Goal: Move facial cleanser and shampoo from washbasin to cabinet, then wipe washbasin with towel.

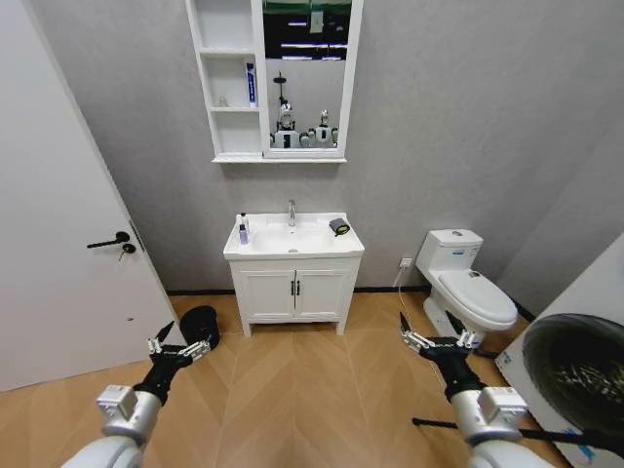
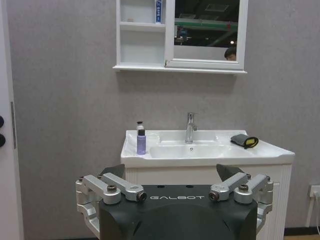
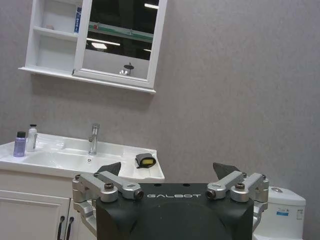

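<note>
The white washbasin (image 1: 261, 248) with a chrome tap stands across the floor, well beyond both grippers. At its left rim are a small purple bottle (image 2: 141, 143) and a pale bottle with a dark cap (image 2: 140, 127); I cannot tell which is the facial cleanser and which the shampoo. The dark towel (image 1: 339, 226) with a yellow patch lies at the right rim. The white cabinet (image 1: 226, 51) hangs above with a mirror. My left gripper (image 1: 180, 341) and right gripper (image 1: 436, 336) point forward, well above the floor, both open and holding nothing.
A blue-and-white tube (image 1: 251, 83) stands on a cabinet shelf. A white door (image 1: 58, 244) is at left, a toilet (image 1: 470, 291) at right, and a dark drum (image 1: 580, 366) at far right. A black bin (image 1: 201, 323) sits beside the two-door vanity (image 1: 294, 292).
</note>
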Motion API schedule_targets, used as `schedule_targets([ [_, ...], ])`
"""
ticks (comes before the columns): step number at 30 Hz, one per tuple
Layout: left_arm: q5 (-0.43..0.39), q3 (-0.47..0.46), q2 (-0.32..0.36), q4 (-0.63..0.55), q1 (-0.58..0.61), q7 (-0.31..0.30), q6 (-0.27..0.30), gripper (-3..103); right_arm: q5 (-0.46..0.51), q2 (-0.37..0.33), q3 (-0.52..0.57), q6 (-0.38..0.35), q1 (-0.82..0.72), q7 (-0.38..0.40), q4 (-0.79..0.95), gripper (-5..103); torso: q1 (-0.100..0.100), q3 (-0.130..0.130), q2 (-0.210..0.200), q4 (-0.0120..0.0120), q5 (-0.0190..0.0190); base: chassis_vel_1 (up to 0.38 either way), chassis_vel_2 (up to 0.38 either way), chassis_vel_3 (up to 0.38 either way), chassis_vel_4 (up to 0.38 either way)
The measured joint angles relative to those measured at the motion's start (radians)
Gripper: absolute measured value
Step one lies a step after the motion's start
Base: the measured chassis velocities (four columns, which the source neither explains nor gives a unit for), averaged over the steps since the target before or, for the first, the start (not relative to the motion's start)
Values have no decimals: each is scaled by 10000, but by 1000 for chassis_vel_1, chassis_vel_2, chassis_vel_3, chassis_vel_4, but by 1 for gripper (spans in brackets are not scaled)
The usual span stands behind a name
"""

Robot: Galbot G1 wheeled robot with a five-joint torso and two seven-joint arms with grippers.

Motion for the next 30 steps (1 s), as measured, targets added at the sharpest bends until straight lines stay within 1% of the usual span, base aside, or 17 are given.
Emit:
schedule_targets([
  [2,-49,19,37,39,-145,-33,-109,100,12,12,-5,259,147,-16,-37,100,1,0,0,0,-2,0,0,0,0],
  [3,-49,19,37,39,-145,-33,-109,100,12,12,-5,259,147,-16,-37,100,1,0,0,0,-2,0,0,0,0],
  [5,-67,71,69,61,-338,-325,-170,100,46,130,-44,360,177,-16,-120,100,1,0,0,-1,0,0,0,0,0],
  [11,171,72,55,74,-410,-405,-202,100,61,255,-69,405,179,-16,-198,100,1,0,0,0,-1,0,0,0,0],
  [13,428,65,44,74,-362,-322,-216,100,91,268,-58,405,207,-2,-209,100,1,0,0,1,-1,0,0,0,0],
  [17,537,56,31,74,-335,-263,-224,100,119,278,-44,386,212,24,-209,100,1,0,-1,1,0,0,0,0,0],
  [24,706,-9,-4,100,-210,-109,-205,100,112,359,-90,134,212,215,-214,100,1,0,0,1,-1,0,0,0,0],
  [26,726,-85,-4,104,-86,-52,-190,100,111,380,-87,95,193,232,-214,100,0,0,0,0,-1,0,0,0,0],
  [30,590,-330,7,59,473,58,-385,100,116,404,-56,85,137,244,-171,100,1,0,0,-1,-1,0,0,0,0],
])
